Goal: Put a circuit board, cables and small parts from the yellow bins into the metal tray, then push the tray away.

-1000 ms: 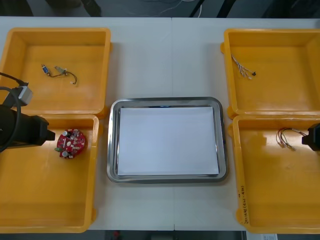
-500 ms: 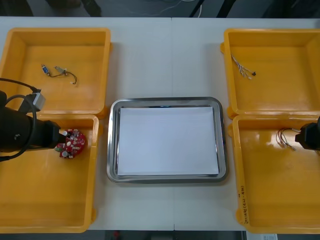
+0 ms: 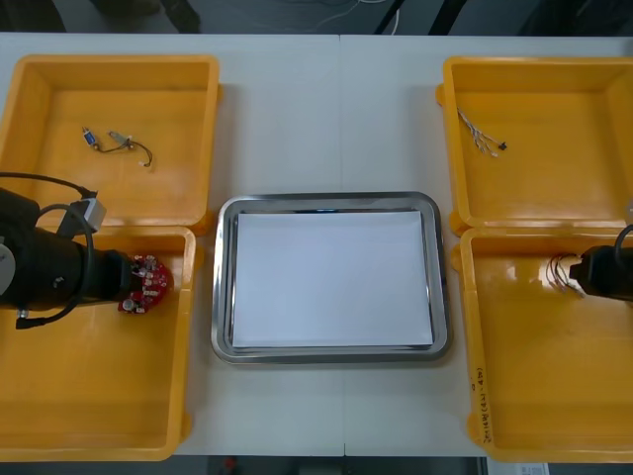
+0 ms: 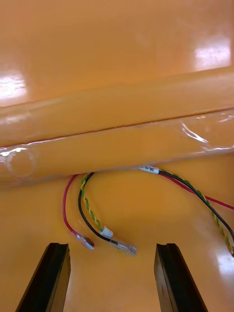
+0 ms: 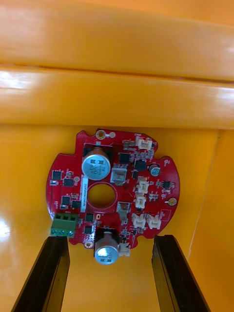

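Hovering at the circuit board [image 5: 122,175], left gripper [image 5: 109,241] has fingers apart, board's near edge between the tips. Right gripper [image 4: 113,246], likewise apart, has the red and yellow cable [image 4: 107,234] ends just ahead.

Pale counter, dark floor beyond

The counter [image 3: 326,119] is a light, matte off-white, with a thin seam [image 3: 339,109] running in from its far edge. Past that edge lies a dark floor [image 3: 495,15] crossed by a few thin pale wires [image 3: 331,12].
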Motion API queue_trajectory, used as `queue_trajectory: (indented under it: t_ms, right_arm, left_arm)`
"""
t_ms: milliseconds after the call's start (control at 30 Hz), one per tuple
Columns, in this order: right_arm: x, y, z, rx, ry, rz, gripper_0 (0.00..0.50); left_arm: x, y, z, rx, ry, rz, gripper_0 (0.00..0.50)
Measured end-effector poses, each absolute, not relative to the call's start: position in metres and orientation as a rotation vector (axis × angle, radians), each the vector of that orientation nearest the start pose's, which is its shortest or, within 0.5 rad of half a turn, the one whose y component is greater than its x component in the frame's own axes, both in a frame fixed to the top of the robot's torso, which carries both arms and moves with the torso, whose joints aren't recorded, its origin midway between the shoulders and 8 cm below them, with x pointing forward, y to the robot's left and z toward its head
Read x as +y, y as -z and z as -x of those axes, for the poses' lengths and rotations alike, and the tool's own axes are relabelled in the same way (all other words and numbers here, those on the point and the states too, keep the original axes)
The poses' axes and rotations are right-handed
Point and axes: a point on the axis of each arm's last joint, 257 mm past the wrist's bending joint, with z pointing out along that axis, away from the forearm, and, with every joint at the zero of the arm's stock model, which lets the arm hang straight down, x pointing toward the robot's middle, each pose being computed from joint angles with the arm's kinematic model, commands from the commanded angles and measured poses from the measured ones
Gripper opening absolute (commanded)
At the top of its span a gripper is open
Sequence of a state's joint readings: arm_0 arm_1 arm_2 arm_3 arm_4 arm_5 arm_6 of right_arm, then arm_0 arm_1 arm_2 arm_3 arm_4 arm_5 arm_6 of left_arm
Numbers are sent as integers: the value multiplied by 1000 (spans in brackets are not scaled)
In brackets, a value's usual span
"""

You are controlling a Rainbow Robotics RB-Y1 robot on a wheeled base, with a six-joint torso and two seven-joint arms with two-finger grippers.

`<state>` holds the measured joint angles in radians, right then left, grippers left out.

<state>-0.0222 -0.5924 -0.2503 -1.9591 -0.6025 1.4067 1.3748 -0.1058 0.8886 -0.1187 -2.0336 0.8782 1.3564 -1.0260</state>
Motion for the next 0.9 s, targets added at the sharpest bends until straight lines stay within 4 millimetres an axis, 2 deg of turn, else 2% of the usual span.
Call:
queue_trajectory:
  t_ms: [267, 600, 900]
  right_arm:
    - [-394, 265, -432, 2451, -27, -190, 500]
    - [-392, 286, -419, 2470, -22, -182, 500]
    - [-403, 299, -422, 2464, -24, -224, 500]
  left_arm:
    - [288, 267, -406, 2655, 257, 66, 500]
    - [280, 271, -407, 2648, 273, 46, 500]
    - [276, 280, -401, 2666, 271, 28, 500]
